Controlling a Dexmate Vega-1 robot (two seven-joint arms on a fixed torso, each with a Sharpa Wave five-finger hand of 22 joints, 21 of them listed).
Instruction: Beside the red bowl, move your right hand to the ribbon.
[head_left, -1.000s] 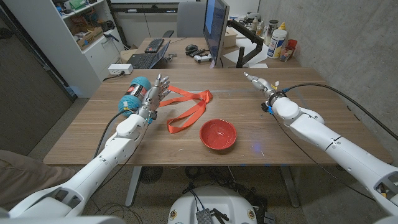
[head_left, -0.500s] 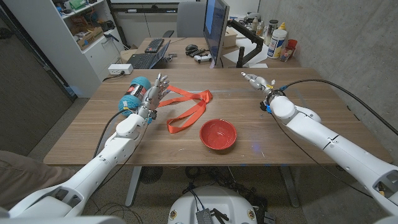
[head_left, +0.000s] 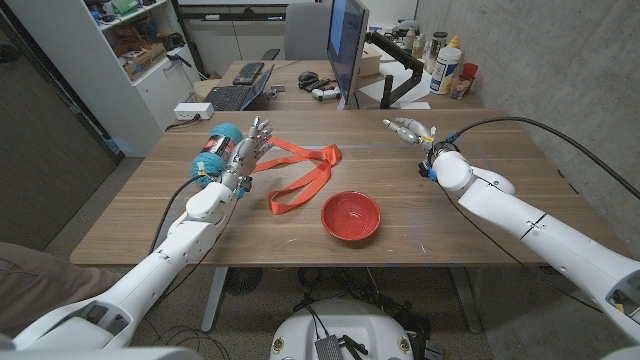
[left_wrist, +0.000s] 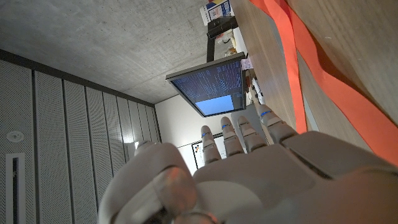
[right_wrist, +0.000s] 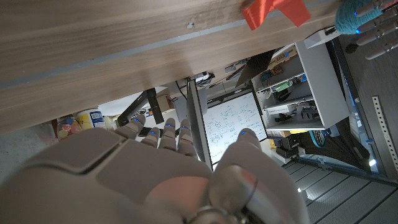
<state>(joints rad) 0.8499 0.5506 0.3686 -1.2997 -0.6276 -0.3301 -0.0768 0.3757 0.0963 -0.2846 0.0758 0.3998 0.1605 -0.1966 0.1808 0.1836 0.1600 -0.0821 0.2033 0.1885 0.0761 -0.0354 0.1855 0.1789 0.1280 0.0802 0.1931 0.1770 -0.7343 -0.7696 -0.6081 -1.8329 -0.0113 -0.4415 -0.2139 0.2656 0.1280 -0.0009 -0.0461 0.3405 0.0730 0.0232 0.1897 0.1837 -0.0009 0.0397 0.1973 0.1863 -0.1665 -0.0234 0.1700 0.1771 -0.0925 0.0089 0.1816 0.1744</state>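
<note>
Your right wrist view cuts the ribbon (right_wrist: 274, 12) at the edge; beyond your left hand (head_left: 247, 153), its fingers partly hide the ribbon.

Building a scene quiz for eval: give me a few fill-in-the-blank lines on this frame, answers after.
1. The ribbon on the table is ___ in colour.
2. The bowl beside the ribbon is ___ in colour.
3. The hand next to the teal yarn ball is the robot's ___ hand.
4. The right hand holds ___.

Answers: orange; red; left; nothing
</note>
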